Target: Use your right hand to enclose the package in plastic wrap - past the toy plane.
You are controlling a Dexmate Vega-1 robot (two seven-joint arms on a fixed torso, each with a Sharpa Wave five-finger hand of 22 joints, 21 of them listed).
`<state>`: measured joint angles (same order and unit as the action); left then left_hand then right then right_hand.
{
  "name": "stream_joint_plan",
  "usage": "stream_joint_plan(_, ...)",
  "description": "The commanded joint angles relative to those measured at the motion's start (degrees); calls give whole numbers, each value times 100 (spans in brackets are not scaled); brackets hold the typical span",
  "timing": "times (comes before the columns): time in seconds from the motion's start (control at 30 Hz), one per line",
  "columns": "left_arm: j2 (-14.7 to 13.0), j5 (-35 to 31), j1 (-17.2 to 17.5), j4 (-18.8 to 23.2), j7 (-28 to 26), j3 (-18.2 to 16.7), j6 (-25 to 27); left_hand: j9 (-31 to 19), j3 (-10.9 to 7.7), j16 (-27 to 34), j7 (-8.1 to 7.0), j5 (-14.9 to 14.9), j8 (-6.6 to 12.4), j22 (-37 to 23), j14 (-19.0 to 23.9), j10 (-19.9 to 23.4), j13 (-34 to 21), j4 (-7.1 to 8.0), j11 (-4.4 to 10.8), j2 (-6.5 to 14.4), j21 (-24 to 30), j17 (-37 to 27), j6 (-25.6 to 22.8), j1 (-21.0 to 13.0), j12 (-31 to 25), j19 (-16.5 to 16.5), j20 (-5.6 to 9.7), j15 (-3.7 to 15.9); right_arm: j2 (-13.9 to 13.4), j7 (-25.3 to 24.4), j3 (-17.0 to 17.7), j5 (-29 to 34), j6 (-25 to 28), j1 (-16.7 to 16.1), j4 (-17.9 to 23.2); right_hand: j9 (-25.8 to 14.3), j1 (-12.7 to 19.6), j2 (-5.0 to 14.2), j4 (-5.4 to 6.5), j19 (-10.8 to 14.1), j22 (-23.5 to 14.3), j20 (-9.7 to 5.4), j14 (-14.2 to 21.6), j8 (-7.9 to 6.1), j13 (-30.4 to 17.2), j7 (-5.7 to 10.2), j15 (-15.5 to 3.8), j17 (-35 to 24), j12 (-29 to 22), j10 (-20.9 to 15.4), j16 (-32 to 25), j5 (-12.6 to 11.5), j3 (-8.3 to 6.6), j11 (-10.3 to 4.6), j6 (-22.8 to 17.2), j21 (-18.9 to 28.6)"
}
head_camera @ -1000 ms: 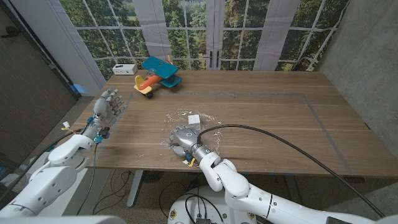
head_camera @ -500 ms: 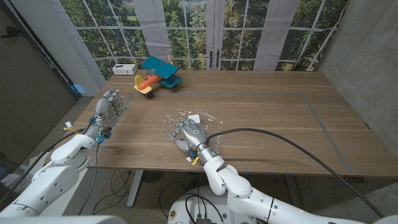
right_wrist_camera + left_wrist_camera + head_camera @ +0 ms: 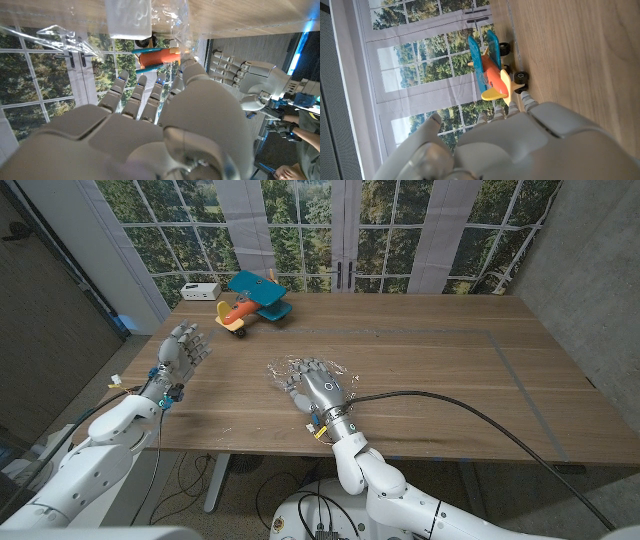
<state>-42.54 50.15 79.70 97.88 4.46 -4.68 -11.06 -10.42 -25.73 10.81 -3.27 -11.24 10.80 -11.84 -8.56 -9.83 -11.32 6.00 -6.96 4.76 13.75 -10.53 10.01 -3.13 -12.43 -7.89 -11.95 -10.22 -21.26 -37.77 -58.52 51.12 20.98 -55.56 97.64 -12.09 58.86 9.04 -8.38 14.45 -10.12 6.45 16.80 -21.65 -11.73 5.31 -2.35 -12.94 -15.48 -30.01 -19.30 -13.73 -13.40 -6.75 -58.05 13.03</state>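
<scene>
The package point(image 3: 129, 19) is a small white flat block lifted off the table in crinkled clear plastic wrap point(image 3: 282, 369) near the table's middle. My right hand point(image 3: 320, 390) lifts the wrap, fingers spread and reaching over the package, which they cover in the head view. In the right wrist view the wrap point(image 3: 170, 17) rises beside my thumb, and the right hand point(image 3: 150, 130) holds the package by its wrap. The toy plane point(image 3: 252, 301), blue with an orange body, stands at the far left of the table. My left hand point(image 3: 181, 350) stands raised at the left edge, fingers apart and holding nothing.
A white box point(image 3: 200, 290) sits at the table's far left corner beside the plane. A black cable point(image 3: 470, 415) runs from my right wrist across the near right of the wooden table point(image 3: 450, 360). Windows lie beyond the far edge.
My right hand has risen with the wrap from beside the package to above the package, its fingers closing slightly. The left hand shifted only slightly.
</scene>
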Motion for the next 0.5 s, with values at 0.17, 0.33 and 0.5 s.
stream_joint_plan(0.17, 6, 16, -229, -145, 32, 196, -22, -15, 11, 6, -11, -21, 9, -31, -34, -144, -12, 26, -15, -12, 4, -8, 399, 34, 23, -20, -27, -23, 330, -801, 149, -222, 179, 157, -381, -30, 31, 13, -6, 90, -10, 9, 86, -46, -19, -134, -531, 3, -2, -92, -7, 45, -65, 5, -116, 20)
stream_joint_plan(0.33, -3, 30, -313, -207, 54, 254, -19, -15, 11, 6, -10, -21, 10, -31, -34, -145, -12, 25, -19, -11, 3, -8, 396, 31, 23, -21, -27, -22, 391, -882, 175, -358, 173, 232, -435, -29, 27, 11, 2, 97, -10, 11, 98, -44, -20, -128, -534, 7, 4, -106, -1, 52, -76, 11, -109, 16)
stream_joint_plan(0.5, -7, 42, -398, -281, 103, 318, -32, -15, 11, 6, -10, -21, 10, -31, -35, -141, -12, 24, -22, -11, 3, -8, 397, 30, 21, -22, -27, -24, 460, -879, 178, -432, 281, 322, -495, -28, 29, 9, 7, 101, -10, 18, 132, -44, -21, -137, -528, 12, 15, -118, 0, 61, -95, 8, -104, 8)
